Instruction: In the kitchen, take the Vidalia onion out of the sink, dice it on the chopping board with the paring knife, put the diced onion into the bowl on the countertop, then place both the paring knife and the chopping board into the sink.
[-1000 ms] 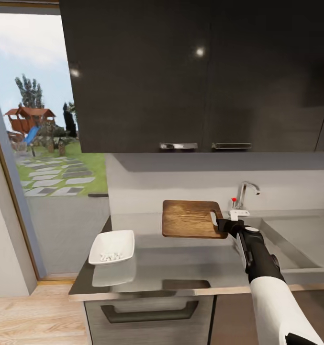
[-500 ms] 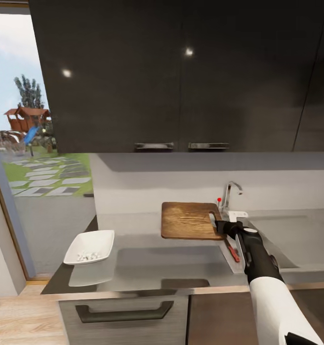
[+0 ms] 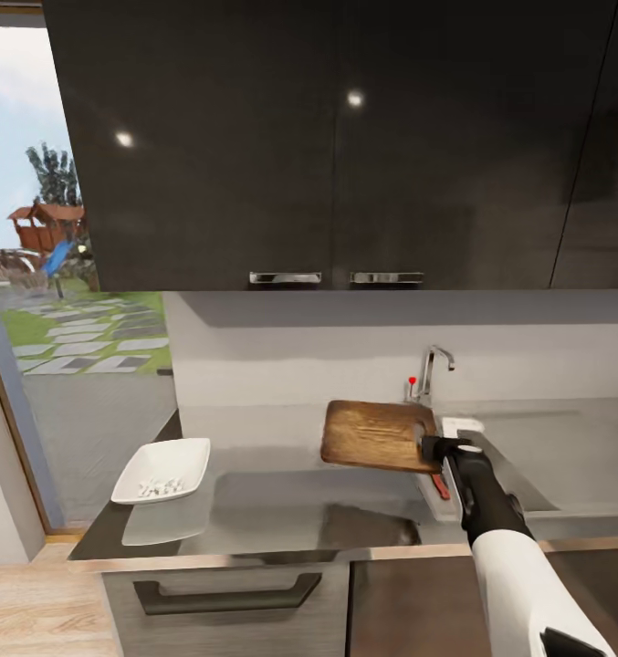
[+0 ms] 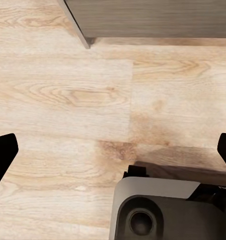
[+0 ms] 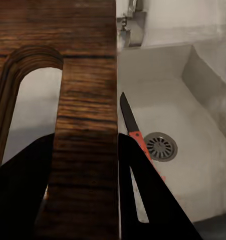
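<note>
The chopping board (image 3: 379, 435) hangs tilted above the tabletop (image 3: 281, 511), gripped at its slotted end by the right end effector (image 3: 434, 447), whose fingers (image 5: 22, 190) clamp the wooden strip beside the handle slot. At the board's 4 o'clock, the paring knife (image 5: 132, 125) lies in the sink (image 5: 193, 135) near the drain. The bowl (image 3: 162, 470) with diced onion (image 3: 159, 486) sits at the board's 9 o'clock, well apart. The left end effector (image 4: 113, 150) is spread wide over the wooden floor (image 4: 62, 100).

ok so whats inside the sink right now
A red-handled paring knife lies on the floor of the stainless-steel sink, beside the round drain. The brown wooden chopping board, held by the right gripper, is above the countertop left of the sink.
</note>
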{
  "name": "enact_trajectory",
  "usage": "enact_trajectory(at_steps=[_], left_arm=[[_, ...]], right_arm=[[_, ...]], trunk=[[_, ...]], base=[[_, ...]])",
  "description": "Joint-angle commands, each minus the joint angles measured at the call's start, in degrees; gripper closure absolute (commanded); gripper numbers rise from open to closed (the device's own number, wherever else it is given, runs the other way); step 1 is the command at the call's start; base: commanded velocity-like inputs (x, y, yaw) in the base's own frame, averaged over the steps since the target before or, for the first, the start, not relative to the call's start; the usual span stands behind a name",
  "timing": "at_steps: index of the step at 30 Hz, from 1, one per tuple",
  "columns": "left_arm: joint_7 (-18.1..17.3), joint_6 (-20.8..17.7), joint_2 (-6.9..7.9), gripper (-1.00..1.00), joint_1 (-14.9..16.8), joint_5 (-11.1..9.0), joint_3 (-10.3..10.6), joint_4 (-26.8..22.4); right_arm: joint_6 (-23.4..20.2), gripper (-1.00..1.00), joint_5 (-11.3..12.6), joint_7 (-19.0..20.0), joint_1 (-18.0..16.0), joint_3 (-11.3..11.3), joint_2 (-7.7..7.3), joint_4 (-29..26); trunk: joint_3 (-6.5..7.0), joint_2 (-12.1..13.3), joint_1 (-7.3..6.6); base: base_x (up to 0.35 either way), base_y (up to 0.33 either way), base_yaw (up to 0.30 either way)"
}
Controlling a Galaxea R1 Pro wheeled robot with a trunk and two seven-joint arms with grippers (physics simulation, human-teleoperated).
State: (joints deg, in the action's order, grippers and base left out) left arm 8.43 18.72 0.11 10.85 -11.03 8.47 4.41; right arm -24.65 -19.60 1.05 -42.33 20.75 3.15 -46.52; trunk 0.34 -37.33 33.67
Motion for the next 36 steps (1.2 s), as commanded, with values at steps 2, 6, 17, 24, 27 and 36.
enact_trajectory(at_steps=[2, 6, 17, 24, 27, 36], left_arm=[[0.0, 0.4, -0.03, -1.00, 0.1, -0.5, 0.5, 0.2], [0.0, 0.4, -0.03, -1.00, 0.1, -0.5, 0.5, 0.2], [0.1, 0.4, -0.04, -1.00, 0.1, -0.5, 0.5, 0.2], [0.1, 0.4, -0.03, -1.00, 0.1, -0.5, 0.5, 0.2], [0.1, 0.4, -0.03, -1.00, 0.1, -0.5, 0.5, 0.2], [0.2, 0.4, -0.03, -1.00, 0.1, -0.5, 0.5, 0.2]], right_arm=[[-0.1, 1.00, 3.2, -5.9, 0.0, 0.2, 0.15, 0.7], [0.3, 1.00, 18.3, -18.9, 0.0, 1.3, 0.12, 1.3], [16.6, 1.00, 30.2, -43.3, 0.0, 1.4, 2.45, 2.1], [24.2, 1.00, 33.3, -49.8, 0.0, 1.4, 2.73, 7.6], [25.8, 1.00, 33.3, -49.9, 0.0, 1.4, 2.73, 10.0], [29.2, 1.00, 37.0, -50.0, 0.0, 2.4, 2.18, 15.3]], trunk=[[-0.02, 0.0, 0.02], [-0.02, 0.0, 0.02], [-0.02, 0.0, 0.02], [-0.02, 0.0, 0.02], [-0.02, 0.0, 0.02], [-0.02, 0.0, 0.02]], base=[[0.000, 0.000, 0.000], [0.000, 0.000, 0.000], [0.000, 0.000, 0.000], [0.000, -0.051, 0.000], [0.000, -0.204, 0.000], [0.000, -0.307, 0.000]])
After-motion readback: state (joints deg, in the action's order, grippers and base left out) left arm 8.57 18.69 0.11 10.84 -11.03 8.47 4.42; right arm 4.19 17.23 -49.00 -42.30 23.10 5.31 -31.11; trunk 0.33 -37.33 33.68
